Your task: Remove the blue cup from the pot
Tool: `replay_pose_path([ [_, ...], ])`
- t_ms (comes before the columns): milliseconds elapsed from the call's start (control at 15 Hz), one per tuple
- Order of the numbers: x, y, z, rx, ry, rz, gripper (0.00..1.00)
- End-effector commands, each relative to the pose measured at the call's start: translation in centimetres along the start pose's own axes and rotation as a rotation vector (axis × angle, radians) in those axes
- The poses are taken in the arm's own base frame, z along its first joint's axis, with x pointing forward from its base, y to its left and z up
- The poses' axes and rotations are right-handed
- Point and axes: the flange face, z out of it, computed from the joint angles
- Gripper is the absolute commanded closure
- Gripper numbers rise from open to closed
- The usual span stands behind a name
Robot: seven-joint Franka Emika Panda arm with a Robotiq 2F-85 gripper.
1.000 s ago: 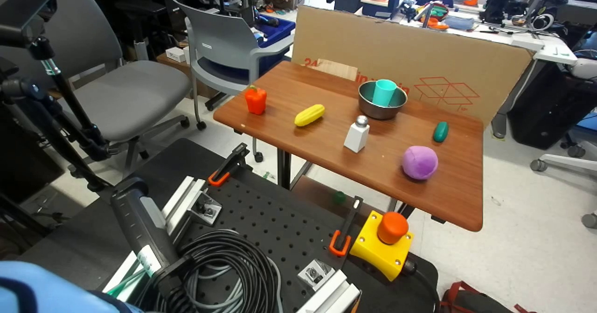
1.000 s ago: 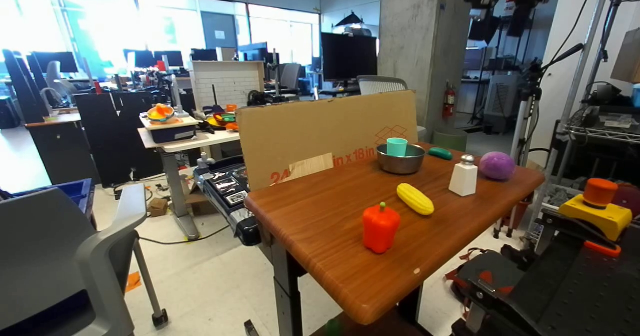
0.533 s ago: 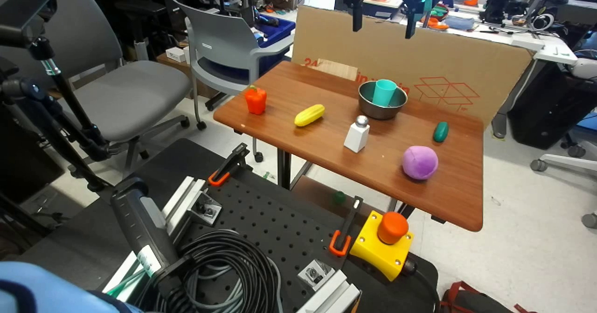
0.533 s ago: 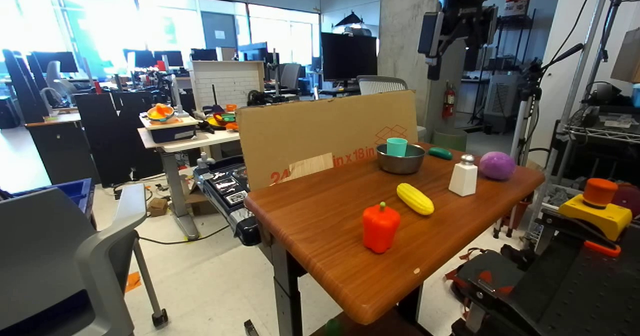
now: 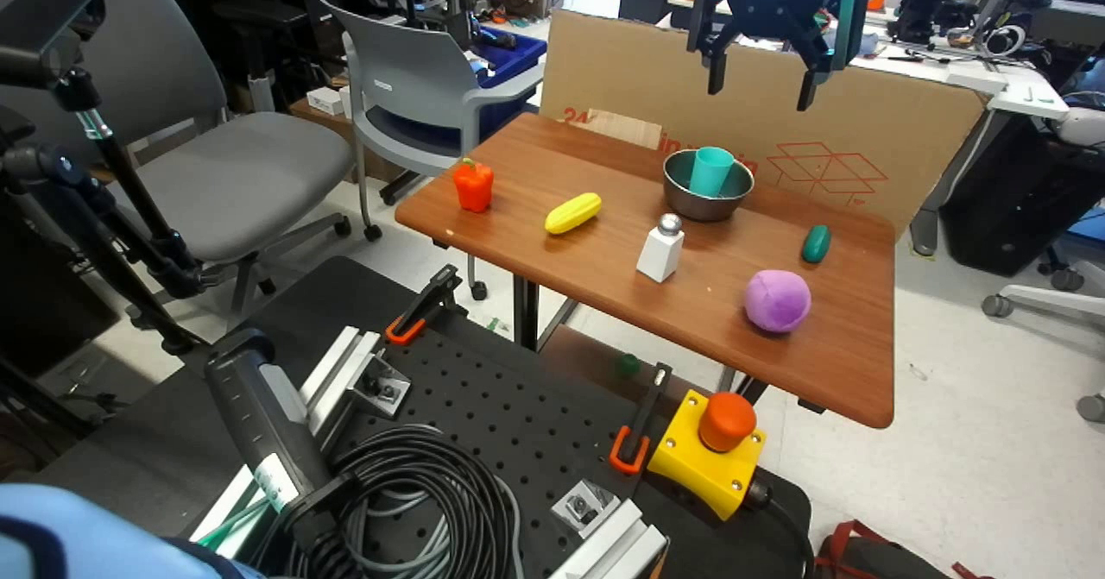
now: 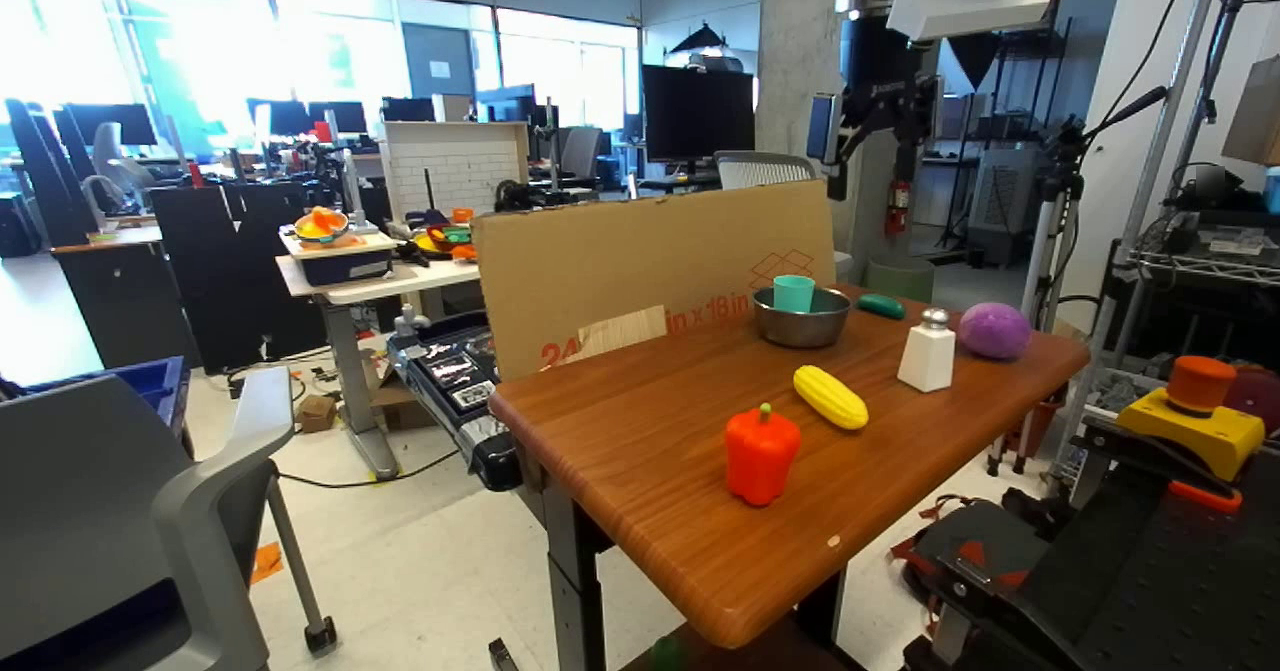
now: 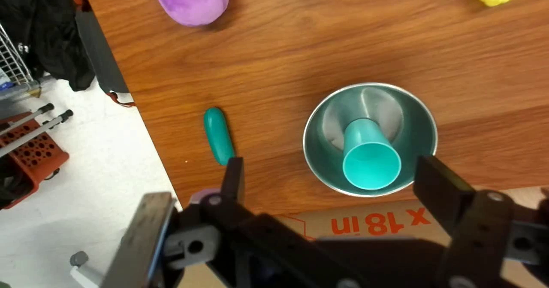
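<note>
The blue cup (image 6: 793,293) stands in the metal pot (image 6: 803,327)

The cup is mouth up inside the pot, its upper part higher than the pot's rim; the wrist view shows some of the pot's bare floor beside it. The pincer (image 5: 760,94) hangs above the tabletop (image 5: 552,160), well apart from the pot, its jaws spread. By a gray office chair (image 5: 410,74), a blue bin (image 5: 527,53) holds items too small to name.

On the wood-grain tabletop, a white salt shaker (image 5: 659,257) with a metal cap stands upright near the pot. A purple ball (image 5: 777,301), a green oblong piece (image 5: 816,243), a yellow corn cob (image 5: 573,213) and a red bell pepper (image 5: 474,186) are spread around, the pepper farthest from the pot. A cardboard panel (image 5: 621,70) with red print stands along one long side. A coil of cables (image 5: 432,475) lies on a perforated board (image 5: 535,424); a concrete column (image 6: 800,41) and a red fire extinguisher (image 6: 897,216) show farther off.
</note>
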Motion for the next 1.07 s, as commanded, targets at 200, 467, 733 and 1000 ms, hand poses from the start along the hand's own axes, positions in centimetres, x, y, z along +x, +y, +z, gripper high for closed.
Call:
replay_pose_path([
  [200, 4.8, 0.2, 3.7, -0.012, -0.016, 0.050, 0.00],
  [467, 6.3, -0.3, 5.8, -0.019, -0.047, 0.047, 0.00],
  [733, 7.2, -1.3, 7.9, -0.027, -0.084, 0.040, 0.00],
  [1000, 7.8, -2.5, 9.5, -0.038, -0.125, 0.025, 0.00],
])
